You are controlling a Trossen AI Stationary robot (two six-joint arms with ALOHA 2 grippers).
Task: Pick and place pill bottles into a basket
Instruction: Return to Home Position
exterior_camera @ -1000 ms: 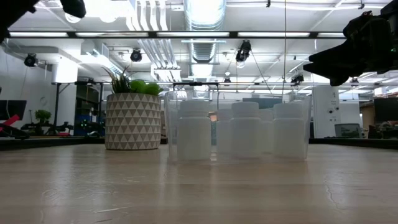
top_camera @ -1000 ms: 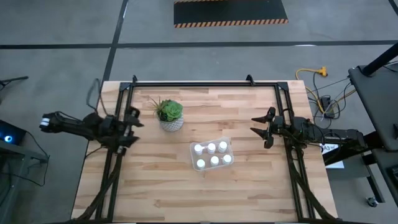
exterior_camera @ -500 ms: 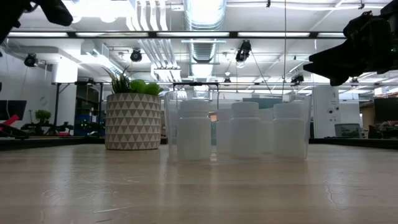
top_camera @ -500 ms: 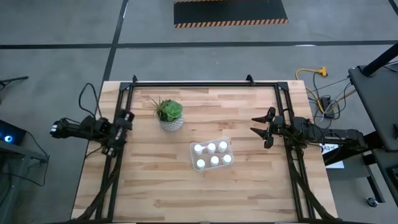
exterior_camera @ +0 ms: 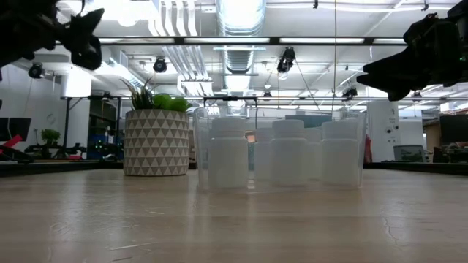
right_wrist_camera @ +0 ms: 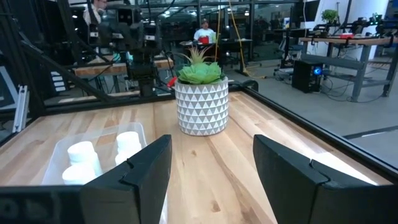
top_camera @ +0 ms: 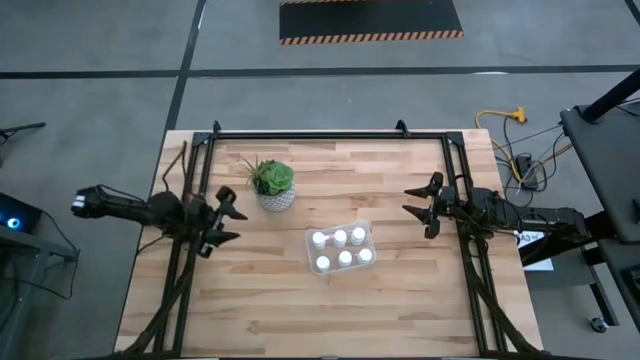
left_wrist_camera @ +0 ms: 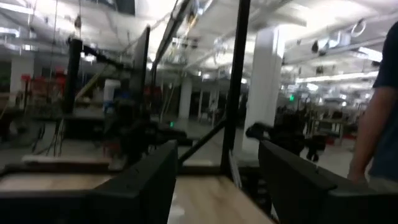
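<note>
Several white pill bottles (top_camera: 340, 250) stand upright inside the clear basket (top_camera: 365, 232), which sits flat on the wooden table (top_camera: 300, 310) right of its middle. The low view shows the bottles (exterior_camera: 228, 153) through the basket wall (exterior_camera: 358, 150). My left gripper (top_camera: 238, 226) hangs open above the table's left part, left of the basket, with nothing between its fingers (left_wrist_camera: 140, 180). My right gripper (top_camera: 412, 208) stands open above the right part, pointing level at the basket (right_wrist_camera: 59, 149) and bottles (right_wrist_camera: 82, 155), also with nothing in it.
A green plant in a white patterned pot (top_camera: 273, 186) stands at the far left of the basket. Black frame rails (top_camera: 185, 290) run along both table sides and the far edge. A person's sleeve (left_wrist_camera: 380, 124) shows beyond the table.
My left gripper has come down from high over the table's left part and tipped closer to level, its fingers now reaching farther toward the table's middle. The basket, bottles and right arm have kept still.
</note>
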